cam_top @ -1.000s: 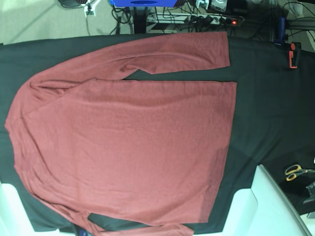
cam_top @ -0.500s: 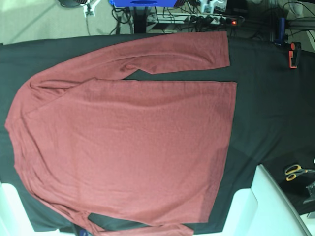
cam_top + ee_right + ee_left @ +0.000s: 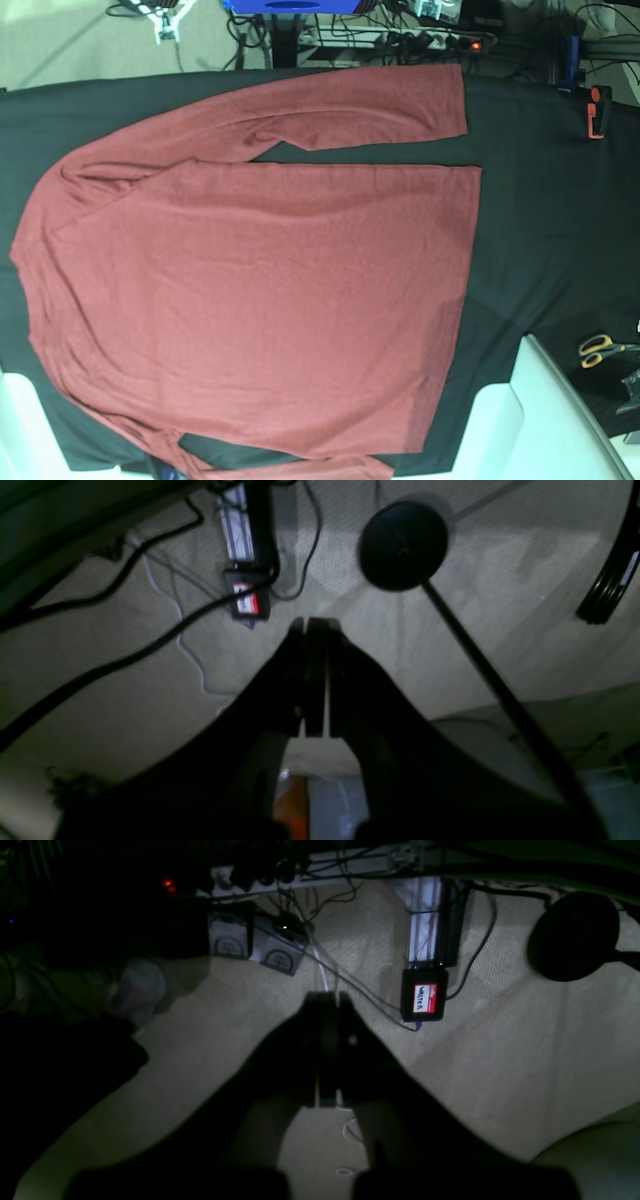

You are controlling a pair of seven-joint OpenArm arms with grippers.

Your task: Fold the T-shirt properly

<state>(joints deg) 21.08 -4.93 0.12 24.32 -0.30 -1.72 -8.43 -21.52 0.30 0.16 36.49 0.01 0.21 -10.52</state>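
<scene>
The brick-red T-shirt lies spread flat on the black cloth in the base view, collar to the left and hem to the right. One long sleeve stretches along the far edge. The other sleeve is cut off by the near edge of the picture. Neither gripper shows over the cloth in the base view. In the left wrist view my left gripper is shut on nothing and points at the carpet. In the right wrist view my right gripper is likewise shut and empty above the floor.
Yellow-handled scissors lie at the right edge of the cloth. A red clamp sits at the far right corner. White housings stand at the near edge, right and left. Cables and a power strip lie on the floor beyond.
</scene>
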